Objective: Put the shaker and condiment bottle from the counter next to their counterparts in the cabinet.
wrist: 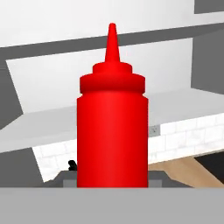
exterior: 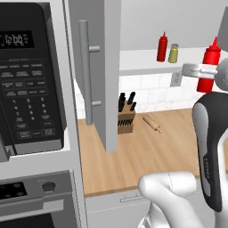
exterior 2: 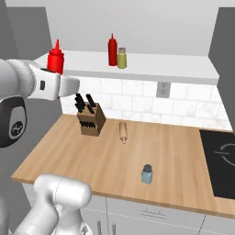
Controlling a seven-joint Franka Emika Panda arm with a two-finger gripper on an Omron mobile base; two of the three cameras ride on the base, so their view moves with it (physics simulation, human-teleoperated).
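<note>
My gripper [exterior: 202, 71] is shut on the bright red condiment bottle [exterior: 209, 60], which it holds upright at shelf height in front of the cabinet's white shelf [exterior: 142, 60]. In the hand view the condiment bottle [wrist: 112, 127] stands close up between the fingers. On the shelf stand the counterparts, a darker red bottle [exterior 2: 112, 49] and a yellow-green shaker [exterior 2: 121, 58], well to the right of the held condiment bottle [exterior 2: 56, 59]. The pale blue-grey shaker [exterior 2: 147, 174] stands on the wooden counter [exterior 2: 174, 151] near its front edge. The cabinet door [exterior: 104, 67] is swung open.
A knife block [exterior 2: 89, 118] and a rolling pin [exterior 2: 123, 131] lie at the back of the counter below the shelf. A black cooktop [exterior 2: 222, 160] is at the right. A microwave [exterior: 26, 80] and oven fill the left side, beside the door's bar handle [exterior: 84, 71].
</note>
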